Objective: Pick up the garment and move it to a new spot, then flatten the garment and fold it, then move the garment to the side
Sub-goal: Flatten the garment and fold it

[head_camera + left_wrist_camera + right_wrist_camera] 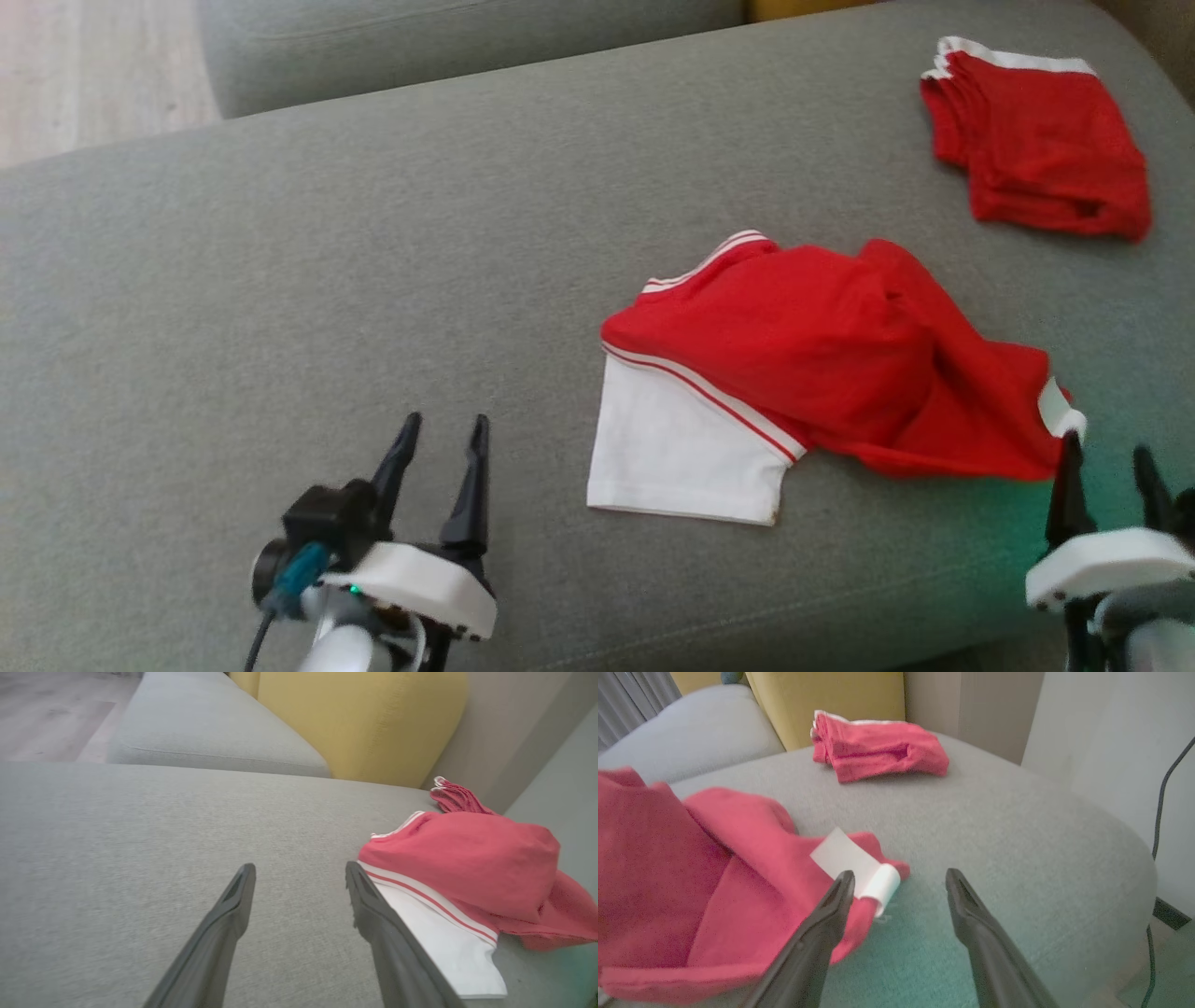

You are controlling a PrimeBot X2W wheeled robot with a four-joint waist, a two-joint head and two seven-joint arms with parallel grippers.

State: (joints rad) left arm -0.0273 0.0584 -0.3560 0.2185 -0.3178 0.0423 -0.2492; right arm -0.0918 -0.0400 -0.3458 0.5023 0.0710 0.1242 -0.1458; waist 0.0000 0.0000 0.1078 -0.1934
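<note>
Red-and-white garment [822, 373]: crumpled on the grey sofa cushion [280, 327], right of centre, toward its near edge.
Long axis: roughly left to right along that edge, with the white panel pointing near-left.
Left gripper [446, 425]: jaws apart, empty, left of the panel.
Right gripper [1106, 453]: jaws apart, empty, at the garment's right tip.
Flattening, likely next: pinch opposite ends and draw them outward, staying low.
</note>
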